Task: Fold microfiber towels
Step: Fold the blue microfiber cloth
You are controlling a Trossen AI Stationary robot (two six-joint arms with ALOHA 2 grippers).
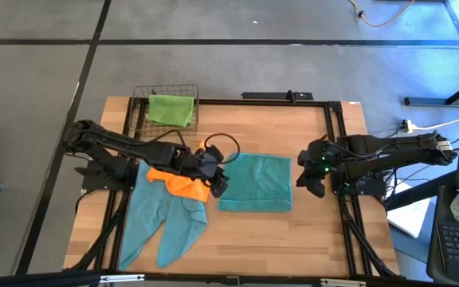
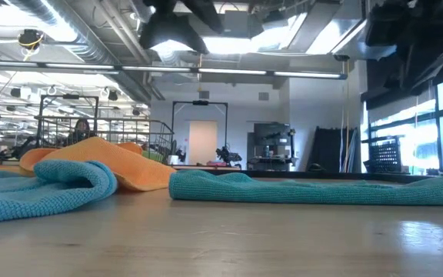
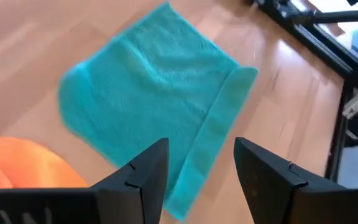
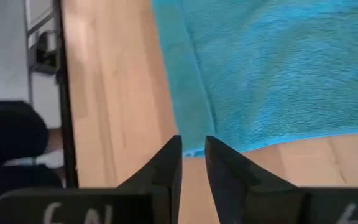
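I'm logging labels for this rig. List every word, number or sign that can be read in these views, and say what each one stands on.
White handwritten marks on the right gripper's dark body, right wrist view: cut off by the picture's edge, not readable for certain.
Folded teal towel, orange towel, green towel in the wire basket: no labels or print visible.
Table: no text visible.
Room behind the table, low view: nothing legible.

Ceiling lights (image 2: 229,42) glare brightly in the low view; the near tabletop (image 2: 229,238) there is blurred.
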